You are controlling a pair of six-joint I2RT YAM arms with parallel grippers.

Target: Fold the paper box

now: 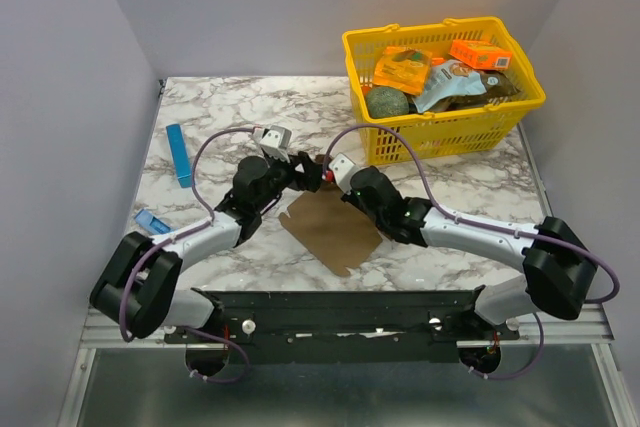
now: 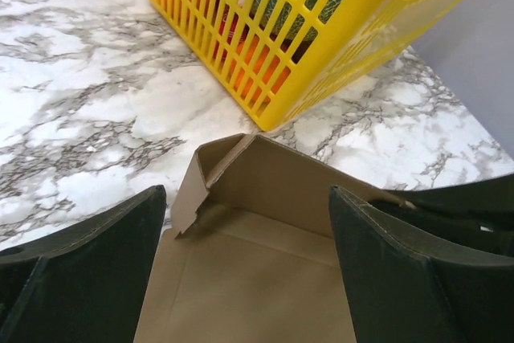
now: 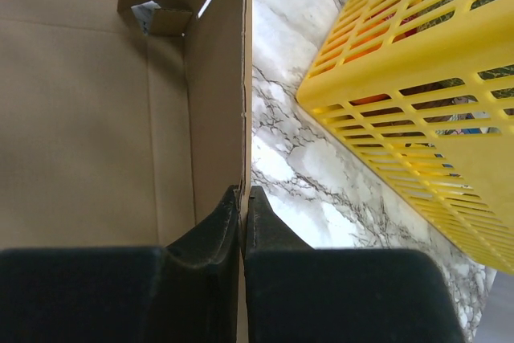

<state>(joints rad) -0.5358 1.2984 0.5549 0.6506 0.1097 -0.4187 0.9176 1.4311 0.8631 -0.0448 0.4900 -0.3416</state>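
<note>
Marble-patterned desk (image 1: 230,107) between pale grey walls (image 1: 300,7), paper box (image 1: 330,227) pinched by right fingers (image 3: 209,238), left fingers (image 2: 88,263) spread wide, yellow basket (image 1: 450,132) at far corner

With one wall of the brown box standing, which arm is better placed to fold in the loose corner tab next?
Left, probably. The right gripper is shut on the upright wall of the paper box; the left gripper is open and free, facing the corner tab.
</note>
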